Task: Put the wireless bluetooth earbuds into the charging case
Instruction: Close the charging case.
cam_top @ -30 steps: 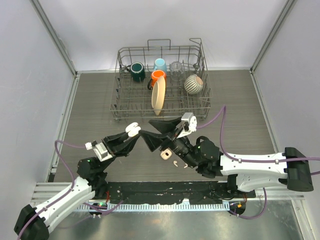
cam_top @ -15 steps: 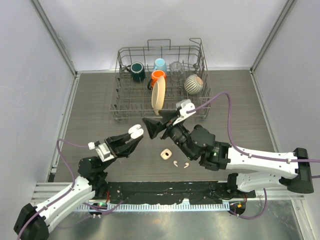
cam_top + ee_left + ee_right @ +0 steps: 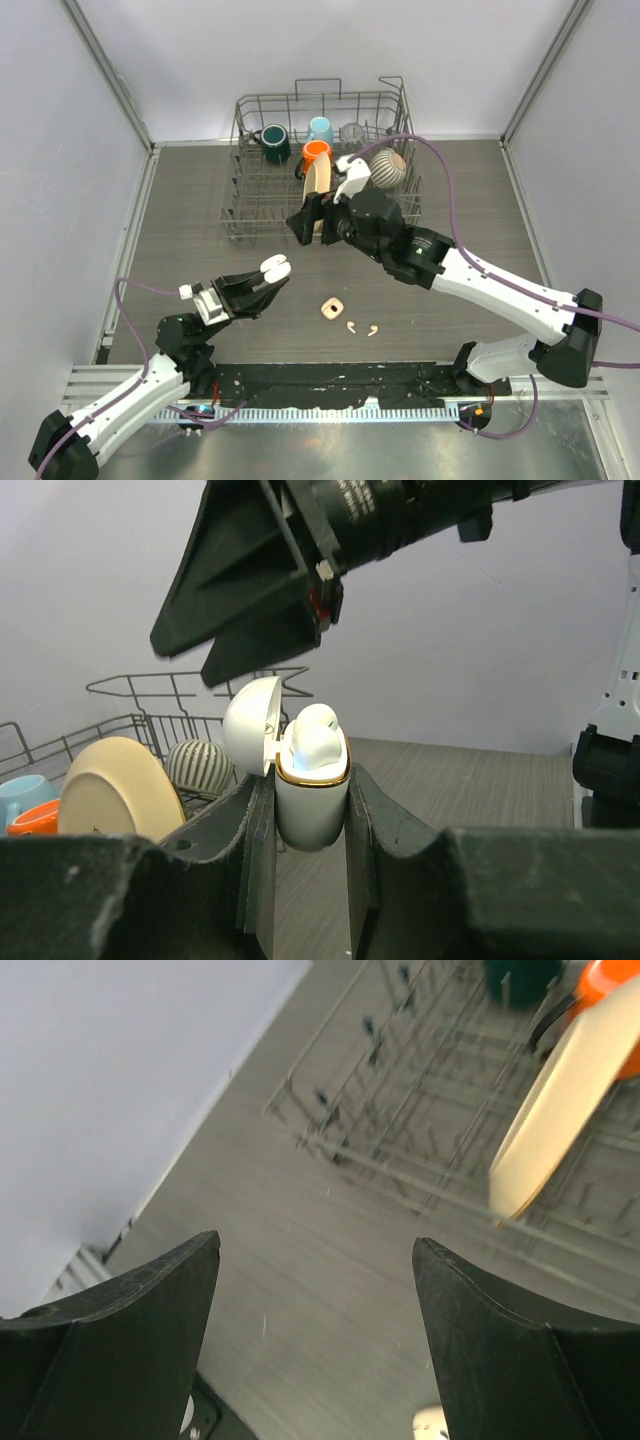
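My left gripper (image 3: 262,283) is shut on a white charging case (image 3: 272,266) with a gold rim, held upright above the table. Its lid (image 3: 250,725) stands open, and one white earbud (image 3: 318,742) sits in the case (image 3: 311,805). Two loose wireless bluetooth earbuds (image 3: 352,326) (image 3: 372,329) lie on the table to the right. My right gripper (image 3: 305,222) hangs open and empty above and beyond the case, close to the rack; its fingers (image 3: 250,580) loom overhead in the left wrist view. In the right wrist view that gripper (image 3: 316,1242) shows only bare table between its fingers.
A small beige case (image 3: 331,309) lies on the table just left of the loose buds. A wire dish rack (image 3: 320,96) at the back holds mugs, a cream plate (image 3: 317,192) and a striped bowl (image 3: 387,168). Walls close in on both sides.
My right arm has sunk a little and swung back from over the loose buds toward the rack, its jaws spreading wider. The left gripper with the case has barely moved.
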You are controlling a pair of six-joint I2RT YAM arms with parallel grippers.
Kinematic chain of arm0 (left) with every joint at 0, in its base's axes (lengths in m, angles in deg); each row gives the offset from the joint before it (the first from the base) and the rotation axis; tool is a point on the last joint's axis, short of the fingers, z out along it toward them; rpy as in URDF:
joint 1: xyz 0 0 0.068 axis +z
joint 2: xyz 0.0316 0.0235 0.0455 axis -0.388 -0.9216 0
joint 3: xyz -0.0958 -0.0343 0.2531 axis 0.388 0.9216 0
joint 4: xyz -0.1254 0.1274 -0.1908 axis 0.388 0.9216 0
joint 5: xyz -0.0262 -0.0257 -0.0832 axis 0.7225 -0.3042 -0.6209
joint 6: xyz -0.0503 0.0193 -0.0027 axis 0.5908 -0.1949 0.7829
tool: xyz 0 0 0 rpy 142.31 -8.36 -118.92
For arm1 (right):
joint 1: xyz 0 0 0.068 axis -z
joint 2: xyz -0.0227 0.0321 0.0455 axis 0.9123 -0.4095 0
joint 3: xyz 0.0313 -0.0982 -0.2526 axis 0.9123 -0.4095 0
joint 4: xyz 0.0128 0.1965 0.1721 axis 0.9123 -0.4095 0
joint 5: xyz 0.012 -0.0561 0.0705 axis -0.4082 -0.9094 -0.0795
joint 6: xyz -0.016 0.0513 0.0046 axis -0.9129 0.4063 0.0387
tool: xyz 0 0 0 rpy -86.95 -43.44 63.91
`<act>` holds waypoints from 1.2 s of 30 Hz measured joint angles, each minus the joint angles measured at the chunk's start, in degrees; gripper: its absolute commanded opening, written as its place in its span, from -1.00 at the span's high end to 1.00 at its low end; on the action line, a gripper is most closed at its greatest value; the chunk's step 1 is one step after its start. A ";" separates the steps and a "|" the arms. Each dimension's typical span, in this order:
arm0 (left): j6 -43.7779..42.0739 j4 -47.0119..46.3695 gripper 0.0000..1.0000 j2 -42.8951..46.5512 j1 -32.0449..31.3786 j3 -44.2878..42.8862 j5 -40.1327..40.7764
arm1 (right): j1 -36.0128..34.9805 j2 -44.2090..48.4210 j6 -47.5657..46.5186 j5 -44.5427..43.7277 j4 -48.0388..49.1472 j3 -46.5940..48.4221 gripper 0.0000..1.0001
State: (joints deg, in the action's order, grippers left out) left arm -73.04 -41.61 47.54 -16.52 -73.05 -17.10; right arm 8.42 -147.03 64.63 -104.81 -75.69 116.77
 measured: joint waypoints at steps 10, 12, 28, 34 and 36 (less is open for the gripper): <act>0.24 1.16 0.99 -0.11 0.00 -0.02 -2.67 | -0.11 -2.97 3.67 9.33 -1.62 0.00 -0.64; 0.26 1.14 0.99 -0.90 0.00 -0.02 -2.93 | -0.11 -3.28 4.15 10.64 -1.49 0.00 -0.64; 1.97 1.97 1.00 -3.96 -0.02 -0.02 -2.12 | 0.04 -3.82 4.39 21.07 -1.64 -3.67 -0.57; 3.30 4.50 1.00 -3.74 -0.63 -0.02 -0.98 | 0.09 0.79 4.63 19.37 -0.28 -9.66 -0.61; 3.91 7.52 1.00 -3.26 -0.63 -0.66 0.48 | 0.04 1.92 5.22 15.91 -0.28 -11.04 -0.64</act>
State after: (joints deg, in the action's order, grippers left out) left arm -69.13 -34.09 44.29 -17.16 -73.71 -16.62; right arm 8.47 -145.10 69.85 -88.90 -75.97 105.74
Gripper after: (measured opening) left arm 0.294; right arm 0.803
